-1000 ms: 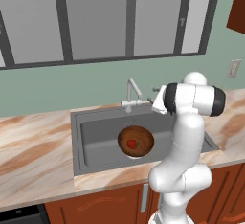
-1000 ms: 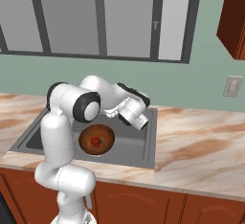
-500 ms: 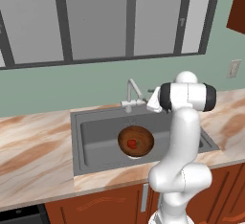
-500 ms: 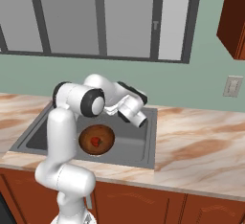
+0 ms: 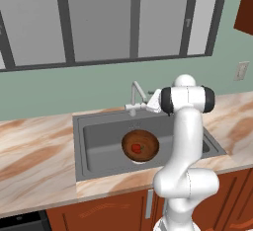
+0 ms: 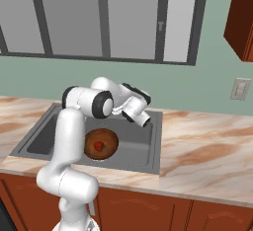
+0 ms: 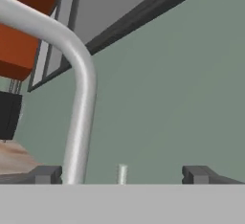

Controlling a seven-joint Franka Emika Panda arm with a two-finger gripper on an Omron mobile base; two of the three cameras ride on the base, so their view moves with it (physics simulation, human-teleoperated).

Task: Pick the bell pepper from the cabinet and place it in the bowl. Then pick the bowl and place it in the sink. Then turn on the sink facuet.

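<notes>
Gripper (image 7: pixel 122 174) open wide, nothing between the jaws; the two dark fingertips (image 7: pixel 47 174) sit far apart along the bottom of the hand view. Faucet (image 7: pixel 79 98) spout fills the left of that view as a thick silver tube, rising beside the left fingertip and bending toward the upper left. A small pale stub, probably the lever (image 7: pixel 122 173), shows bottom center between the fingertips; contact cannot be told. Green wall behind, window frame across the top.

In the left base view the hand is at frame center, right next to the faucet (image 5: pixel 135 98) base at the back rim of the sink (image 5: pixel 99 141). In the right base view the hand sits above the sink's (image 6: pixel 136 148) back part, center frame.

Bowl (image 5: pixel 141 145) rests in the basin, lower center, with the red bell pepper (image 5: pixel 137 148) inside it. Marble counter (image 5: pixel 34 161) surrounds the sink.
</notes>
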